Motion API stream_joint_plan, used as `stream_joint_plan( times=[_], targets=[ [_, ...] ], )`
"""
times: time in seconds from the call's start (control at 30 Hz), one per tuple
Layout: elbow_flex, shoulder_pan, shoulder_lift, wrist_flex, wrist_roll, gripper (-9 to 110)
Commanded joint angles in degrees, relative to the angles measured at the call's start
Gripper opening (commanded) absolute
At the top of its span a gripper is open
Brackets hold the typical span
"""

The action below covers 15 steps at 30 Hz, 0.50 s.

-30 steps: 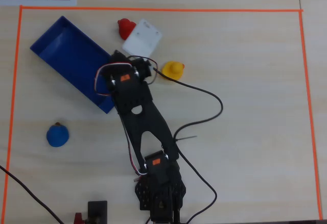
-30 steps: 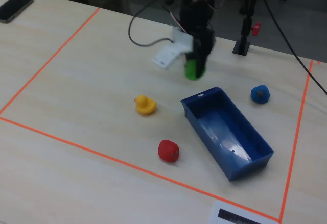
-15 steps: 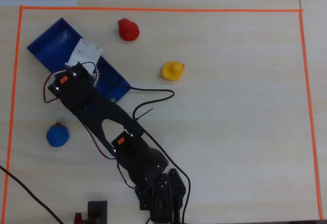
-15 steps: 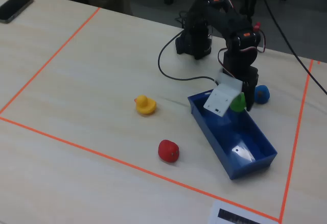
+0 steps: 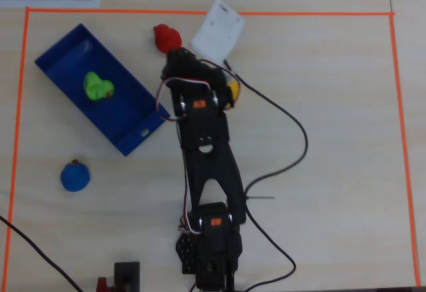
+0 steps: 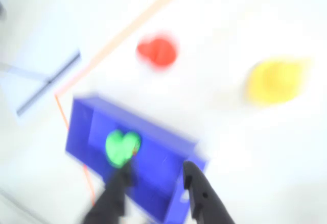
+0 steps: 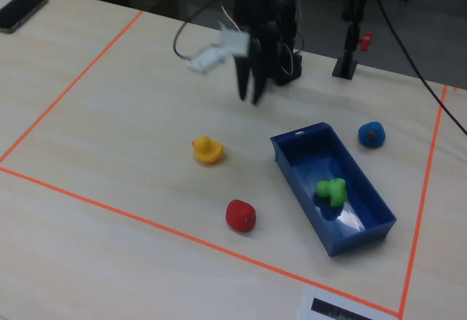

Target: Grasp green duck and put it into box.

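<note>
The green duck lies inside the box, on the floor of the tray about midway along its length, and nothing is holding it. The gripper hangs in the air with its two dark fingers parted by a moderate gap and nothing between them; in the wrist view, which is badly blurred, the fingertips frame the near wall of the box from above, and in the fixed view the gripper is raised well clear of the table. The duck is a bright lime green with a rounded body, and a small orange spot shows at its head in the overhead view. The box is a shallow dark-blue rectangular tray with a slot in one short end wall. Around it, a red duck and a yellow duck stand on the table to its left in the fixed view, and a blue duck sits just beyond its right long side. An orange tape line borders the work area.
</note>
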Motion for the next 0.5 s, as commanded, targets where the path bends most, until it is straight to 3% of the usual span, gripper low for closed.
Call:
stream_joint_plan(
  times=[0.0,0.2,0.47],
  targets=[
    [18.46,14.59,26.89,-9.58,-10.81,0],
    [58.89,20.21,62.23,-19.51,-20.57,0],
    [81.83,15.03,80.51,-7.91,-21.09,0]
  ],
)
